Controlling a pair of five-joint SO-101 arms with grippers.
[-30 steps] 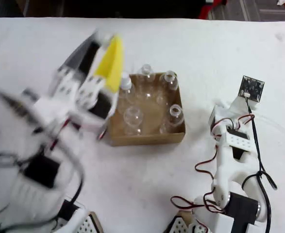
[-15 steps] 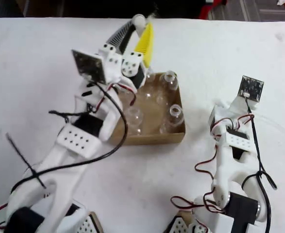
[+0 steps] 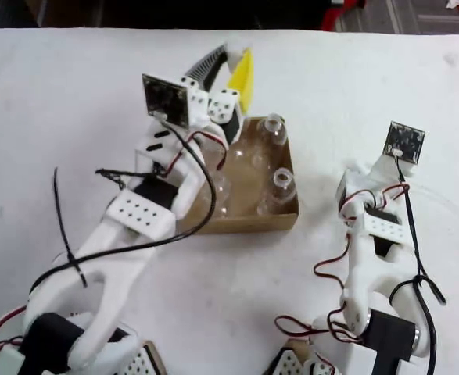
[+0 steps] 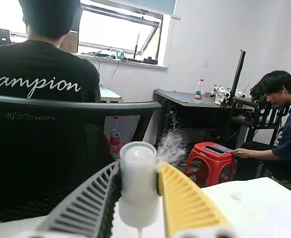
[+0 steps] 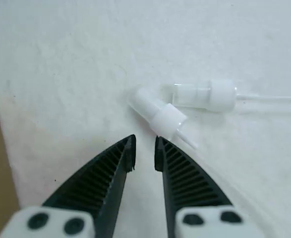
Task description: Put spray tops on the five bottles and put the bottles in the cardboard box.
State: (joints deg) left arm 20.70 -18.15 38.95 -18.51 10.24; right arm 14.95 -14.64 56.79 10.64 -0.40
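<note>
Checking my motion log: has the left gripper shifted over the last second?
Yes. The left gripper swung from the left side of the cardboard box to above its far edge.

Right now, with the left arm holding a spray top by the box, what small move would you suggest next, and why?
I would probably lower the left gripper toward one of the bottles in the box. Its fingers grip a spray top, thin tube hanging down, near the box's far edge, and the bottle necks I can see are bare.

Bright, even light washes the white table (image 3: 385,78), shadows faint; daylight glares through the window (image 4: 115,29) behind.
</note>
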